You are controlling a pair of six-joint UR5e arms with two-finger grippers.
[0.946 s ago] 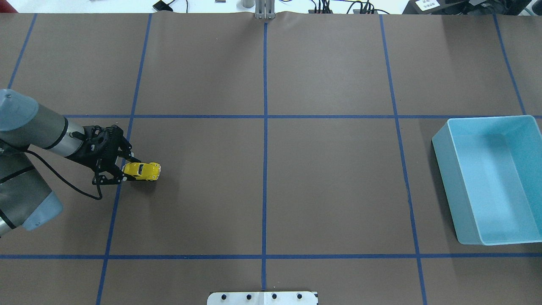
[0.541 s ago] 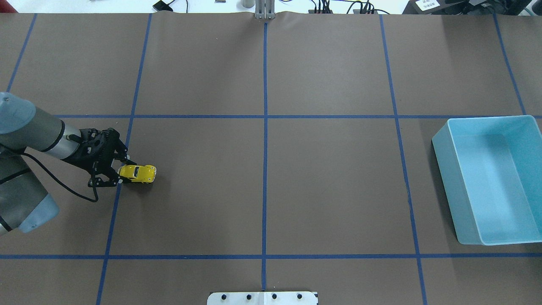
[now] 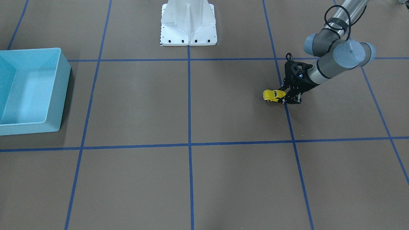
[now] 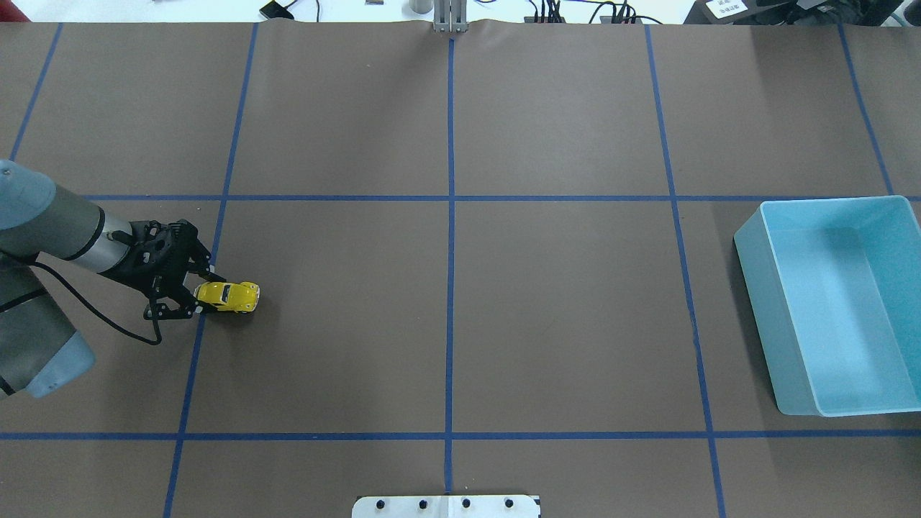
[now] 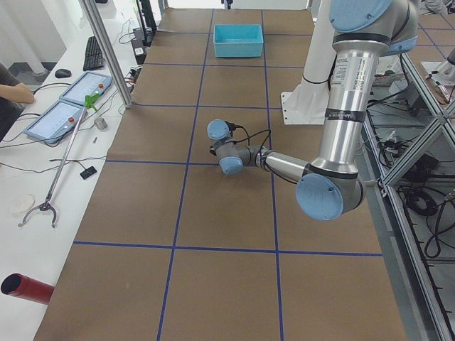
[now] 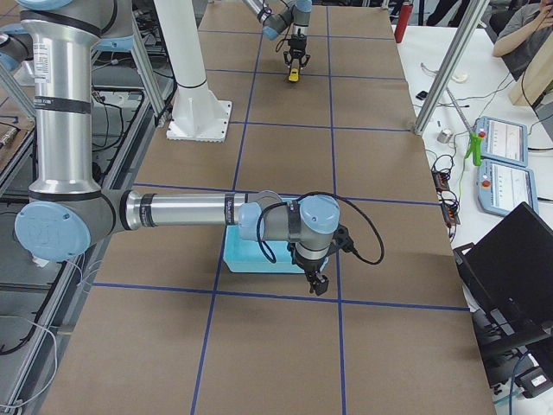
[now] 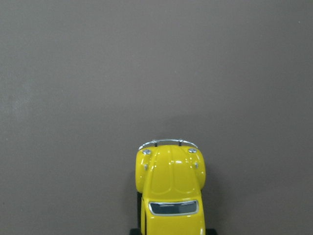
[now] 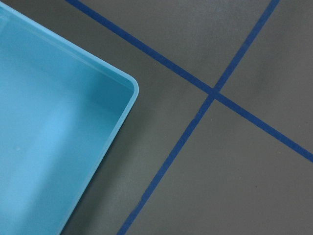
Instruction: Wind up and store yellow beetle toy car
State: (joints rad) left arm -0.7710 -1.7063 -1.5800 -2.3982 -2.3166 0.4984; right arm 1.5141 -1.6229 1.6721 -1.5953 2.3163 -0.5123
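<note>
Yellow beetle-shaped toy car point(image 4: 229, 296) is sitting on the brown taped surface point(image 4: 547, 324), black left pincer point(image 4: 200, 295) pinching its rear. Right pincer point(image 6: 320, 284) is hovering beside a light blue plastic bin point(image 4: 752, 288); I cannot tell its state.

Overhead + front cams opposite, both on table point(image 4: 561, 324); wrist cams close-up

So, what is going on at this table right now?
The left gripper is closed on the rear of the yellow beetle toy car. The car seems to sit on the brown table, its nose pointing toward the light blue bin far over on the robot's right. The car is not yet in the bin. The right gripper hangs near a corner of the bin; whether it is open or shut I cannot tell.
</note>
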